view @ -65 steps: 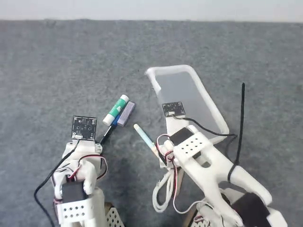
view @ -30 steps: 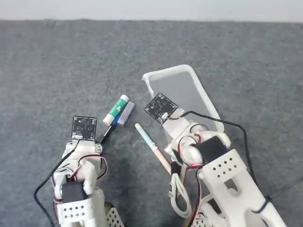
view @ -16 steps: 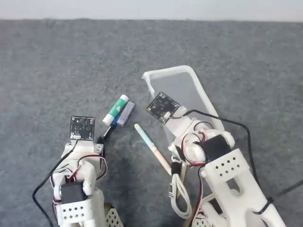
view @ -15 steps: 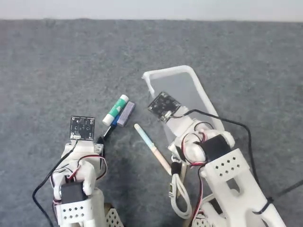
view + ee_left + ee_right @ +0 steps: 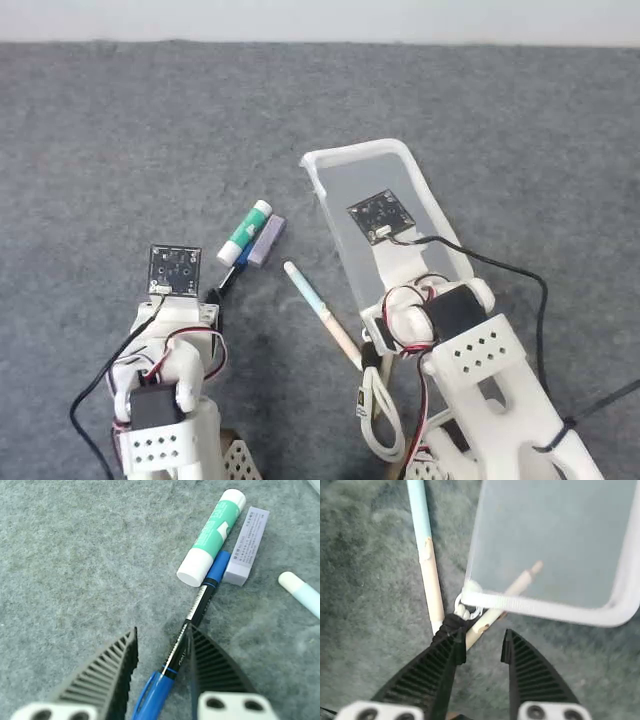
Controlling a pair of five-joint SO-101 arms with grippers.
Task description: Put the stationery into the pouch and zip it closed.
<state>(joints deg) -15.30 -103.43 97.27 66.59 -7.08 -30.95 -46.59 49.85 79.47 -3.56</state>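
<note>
left gripper (image 5: 162, 665): fingers apart, nothing clamped; the blue pen's barrel lies on the mat in the gap between them.
blue pen (image 5: 192, 630): runs out from between the left fingers. Its far end is wedged between glue stick and eraser, just beside both.
glue stick (image 5: 212, 537): green and white, lying flat ahead of the left fingertips, parallel to the eraser.
eraser (image 5: 246, 545): lavender sleeve, flat, ahead of the left fingertips on the pen's other side from the glue stick.
right gripper (image 5: 482, 652): fingers apart, holding nothing; the pouch corner is just ahead of the tips.
pouch (image 5: 612, 607): translucent with a white rim, flat on the mat; can't tell whether the zip is open or closed.
zip pull (image 5: 467, 611): metal ring at the pouch corner with a black tab right at one right fingertip; can't tell if they touch.
pale-blue pen (image 5: 427, 555): outside the pouch, along its long edge; the cream end reaches just beside the finger next to the tab.
cream stick (image 5: 520, 582): seen through the pouch wall; inside or underneath, can't tell.
in the way: in the high view, the right arm's camera board (image 5: 381, 217) sits over the pouch's middle.
mat (image 5: 120, 130): grey, fuzzy, under everything.
print: small lettering on the glue stick label, eraser sleeve and blue pen barrel.
</note>
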